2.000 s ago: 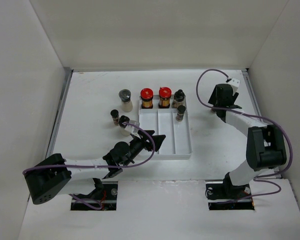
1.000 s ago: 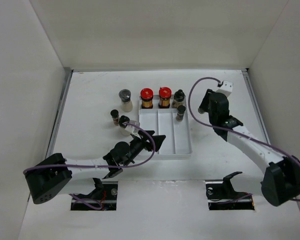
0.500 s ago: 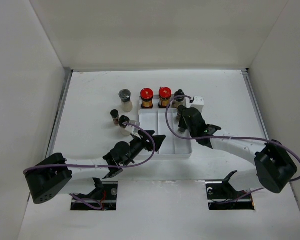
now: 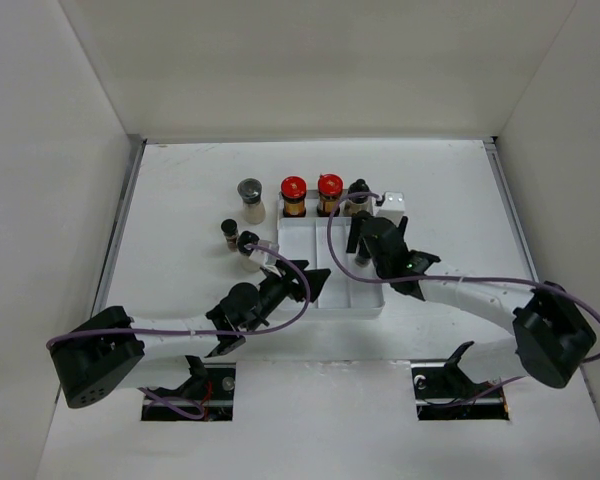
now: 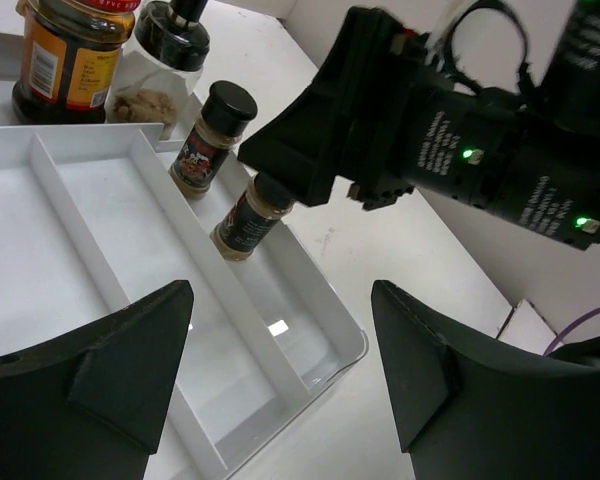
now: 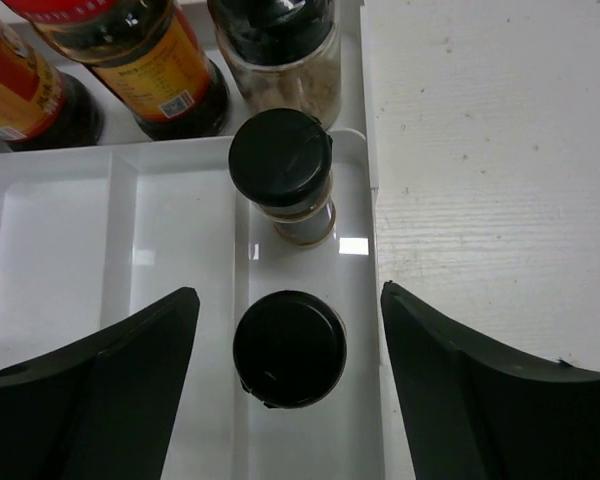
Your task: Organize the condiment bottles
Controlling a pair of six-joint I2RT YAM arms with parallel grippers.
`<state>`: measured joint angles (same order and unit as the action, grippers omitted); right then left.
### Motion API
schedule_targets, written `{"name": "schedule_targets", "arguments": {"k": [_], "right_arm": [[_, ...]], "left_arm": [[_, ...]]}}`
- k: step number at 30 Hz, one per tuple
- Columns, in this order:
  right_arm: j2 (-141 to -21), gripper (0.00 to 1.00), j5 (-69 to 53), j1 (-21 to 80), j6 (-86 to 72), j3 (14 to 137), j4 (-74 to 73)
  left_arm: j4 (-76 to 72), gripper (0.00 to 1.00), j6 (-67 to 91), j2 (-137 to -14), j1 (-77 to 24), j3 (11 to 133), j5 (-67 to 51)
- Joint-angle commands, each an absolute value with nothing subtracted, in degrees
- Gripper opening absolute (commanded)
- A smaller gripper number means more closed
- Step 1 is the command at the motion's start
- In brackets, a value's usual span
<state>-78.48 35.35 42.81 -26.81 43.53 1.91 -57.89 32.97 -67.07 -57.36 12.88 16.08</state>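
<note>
The white divided tray (image 4: pixel 365 308) lies mid-table. Behind it stand two red-capped amber jars (image 4: pixel 294 196) (image 4: pixel 330 193) and a black-capped jar (image 4: pixel 358 194). A grey-lidded whitish jar (image 4: pixel 250 199) and two slim bottles (image 4: pixel 229 233) (image 4: pixel 248 247) stand left of the tray. My right gripper (image 6: pixel 290 290) is open above the tray's right compartment, over a slim black-capped bottle (image 6: pixel 288 347) that looks tilted in the left wrist view (image 5: pixel 248 215). A second slim bottle (image 6: pixel 280 175) stands just beyond it. My left gripper (image 5: pixel 282 290) is open and empty over the middle of the tray.
White walls close in the table at the back and both sides. The tray's left and middle compartments (image 6: pixel 60 250) hold nothing. The right arm (image 4: pixel 460 290) stretches across the table's right half towards the tray.
My right arm has swung from the far right of the table to over the tray's right compartment. The left arm and the standing bottles have not moved.
</note>
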Motion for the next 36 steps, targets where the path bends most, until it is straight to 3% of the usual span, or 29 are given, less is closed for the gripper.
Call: {"name": "schedule_targets", "arguments": {"k": [1,5,7,8,9,11,14,16,18,22,26,33,36], "right_arm": [[-71.6,0.84,35.5,43.2,-26.3,43.7,4.1],[-64.4,0.85,31.6,41.2,-25.6,40.5,6.4],[-60.8,0.69,30.3,39.2,-25.8,38.2,8.3],[-59.5,0.59,29.9,38.4,-26.0,37.5,8.9],[-57.4,0.42,29.3,36.8,-26.2,36.6,9.7],[-54.9,0.24,28.2,34.9,-26.8,35.5,10.5],[-53.6,0.18,24.5,32.8,-28.8,34.6,11.8],[-54.5,0.21,21.9,32.6,-29.4,34.1,13.2],[-56.0,0.32,21.1,32.5,-30.0,32.8,16.0],[-57.9,0.46,21.5,34.2,-32.4,29.4,20.6],[-58.8,0.53,21.8,35.5,-31.9,27.9,23.2],[-58.3,0.72,22.0,35.8,-31.1,27.5,23.6],[-58.4,0.76,22.6,35.8,-31.2,27.2,24.0]], "left_arm": [[-60.9,0.7,32.3,-66.7,-56.9,14.8,17.2],[-59.0,0.69,31.2,-66.6,-56.6,16.1,18.9],[-55.8,0.68,31.1,-65.6,-56.5,17.7,21.1],[-53.4,0.67,31.1,-64.8,-56.5,18.7,22.2],[-50.8,0.66,31.1,-64.0,-56.4,19.9,23.4],[-43.4,0.63,31.0,-62.5,-55.7,23.1,26.0],[-30.5,0.57,31.4,-60.2,-52.7,29.1,29.3],[-20.3,0.53,31.7,-59.4,-50.1,34.2,31.7],[-10.3,0.51,31.4,-59.8,-47.1,39.8,34.6],[4.1,0.56,30.2,-62.4,-40.7,48.3,37.3],[10.5,0.63,30.3,-64.8,-34.9,52.1,35.3],[19.9,0.72,31.0,-65.1,-36.6,51.9,34.0],[19.8,0.73,31.5,-65.7,-37.6,49.5,32.7]]}}
